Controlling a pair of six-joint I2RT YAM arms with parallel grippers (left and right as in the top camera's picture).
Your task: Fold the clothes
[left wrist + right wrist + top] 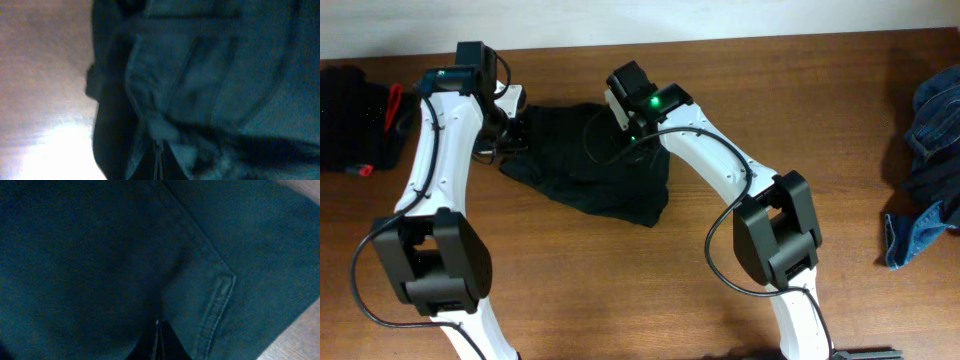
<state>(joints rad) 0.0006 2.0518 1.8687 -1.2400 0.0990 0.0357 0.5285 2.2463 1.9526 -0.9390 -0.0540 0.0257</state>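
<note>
Close under the right wrist camera, the right gripper has its dark fingertips pressed together into a thin line. A crease of the black jeans runs straight into them, so it is pinching the cloth. Just to the right of the pinch, a stitched pocket edge lies flat on the fabric.

The left gripper is likewise closed tight, with bunched black cloth gathered at its tips. Curved pocket seams spread away from it, and bare wood shows to the left.

From overhead, the jeans lie crumpled in a dark heap in the far middle of the table. The left gripper is on the heap's far left edge and the right gripper on its far right part.

Well apart at the right edge lies a rumpled blue denim garment. At the far left edge sits a dark bundle with a red piece on it.
</note>
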